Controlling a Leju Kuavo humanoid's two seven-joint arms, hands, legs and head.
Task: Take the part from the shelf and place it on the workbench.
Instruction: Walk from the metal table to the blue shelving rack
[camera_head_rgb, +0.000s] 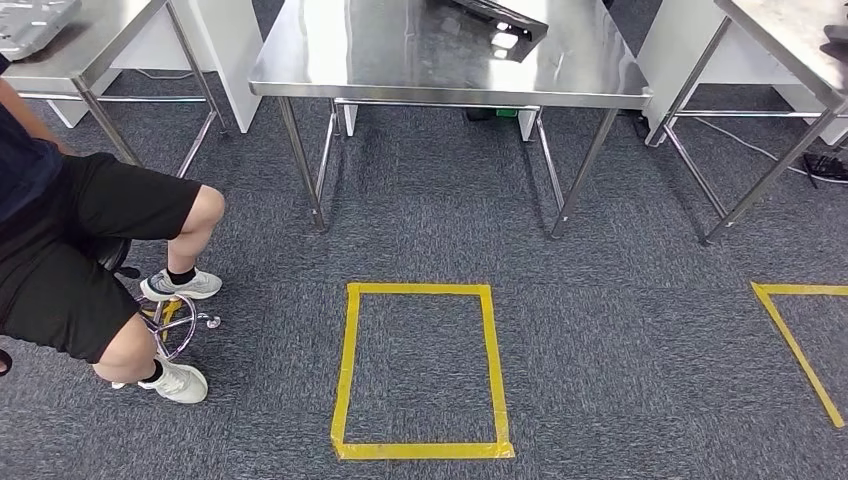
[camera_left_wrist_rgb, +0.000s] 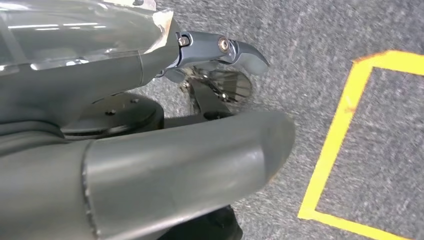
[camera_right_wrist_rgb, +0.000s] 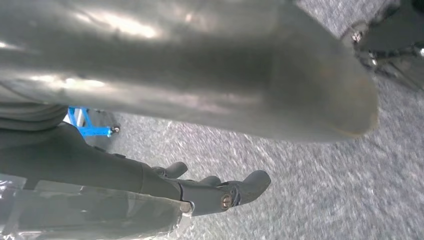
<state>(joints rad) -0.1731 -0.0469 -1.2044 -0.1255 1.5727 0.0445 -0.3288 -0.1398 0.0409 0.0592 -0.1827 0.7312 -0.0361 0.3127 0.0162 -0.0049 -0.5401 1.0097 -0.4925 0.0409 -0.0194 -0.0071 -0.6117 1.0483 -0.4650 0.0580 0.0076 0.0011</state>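
Note:
A dark flat metal part with cut-outs lies at the far edge of the middle steel workbench, cut off by the picture's top. My left hand hangs over the grey carpet, its thick thumb apart from its dark fingers, with nothing between them. My right hand hangs the same way, thumb and fingers spread over the carpet and holding nothing. I cannot see a shelf.
A person sits on a stool at the left. Yellow tape marks a rectangle on the floor before the workbench, with another rectangle at the right. Steel tables stand at the left and right.

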